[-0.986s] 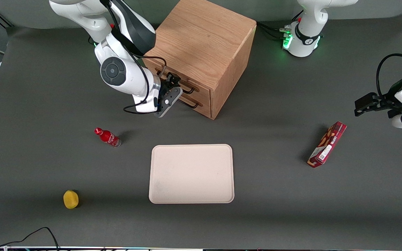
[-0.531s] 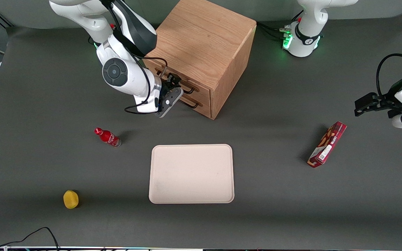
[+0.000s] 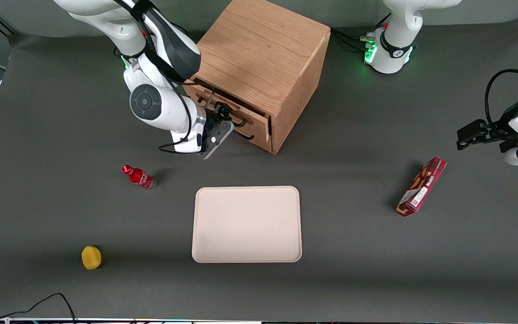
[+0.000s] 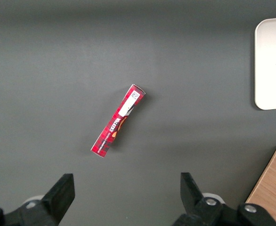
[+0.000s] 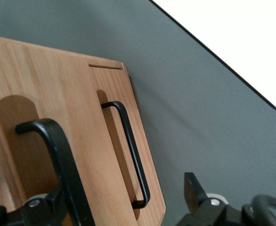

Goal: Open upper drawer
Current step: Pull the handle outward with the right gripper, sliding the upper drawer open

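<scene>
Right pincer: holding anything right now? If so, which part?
The pincer is at the black wire handle of the upper drawer, with that bar between its fingers. The drawer stands slightly pulled out of the cabinet. The fingers do not clamp it.

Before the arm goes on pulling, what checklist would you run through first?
1. Gripper at the upper drawer: ok.
2. Its handle between the fingers: ok.
3. Fingers clamped on the handle: not ok, they stand apart.
4. Lower drawer shut, its handle free: ok.
5. Upper drawer fully out: not ok, only slightly out.
6. Bottle and tray apart from the drawer front: ok.
</scene>
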### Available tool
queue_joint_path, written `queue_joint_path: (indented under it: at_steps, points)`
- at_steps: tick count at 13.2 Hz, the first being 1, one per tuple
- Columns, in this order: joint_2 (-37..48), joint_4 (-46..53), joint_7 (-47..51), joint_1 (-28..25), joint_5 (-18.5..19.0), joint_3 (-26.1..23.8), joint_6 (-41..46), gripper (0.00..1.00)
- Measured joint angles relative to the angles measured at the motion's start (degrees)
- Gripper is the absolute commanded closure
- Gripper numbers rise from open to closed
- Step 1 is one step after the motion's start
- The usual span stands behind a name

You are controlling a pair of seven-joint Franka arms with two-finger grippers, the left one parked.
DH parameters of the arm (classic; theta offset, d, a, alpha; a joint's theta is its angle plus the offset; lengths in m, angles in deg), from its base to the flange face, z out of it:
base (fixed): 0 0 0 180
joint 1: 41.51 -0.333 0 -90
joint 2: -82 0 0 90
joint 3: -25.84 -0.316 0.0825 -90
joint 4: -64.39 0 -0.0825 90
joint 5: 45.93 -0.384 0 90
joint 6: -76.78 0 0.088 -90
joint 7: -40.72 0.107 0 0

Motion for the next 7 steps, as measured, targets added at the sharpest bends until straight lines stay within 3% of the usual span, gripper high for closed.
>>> queue_joint_path:
  at_steps: [7]
  points:
    - [-2.68,3.72,-3.12,0.43,1.78,2.84,0.00,0.00]
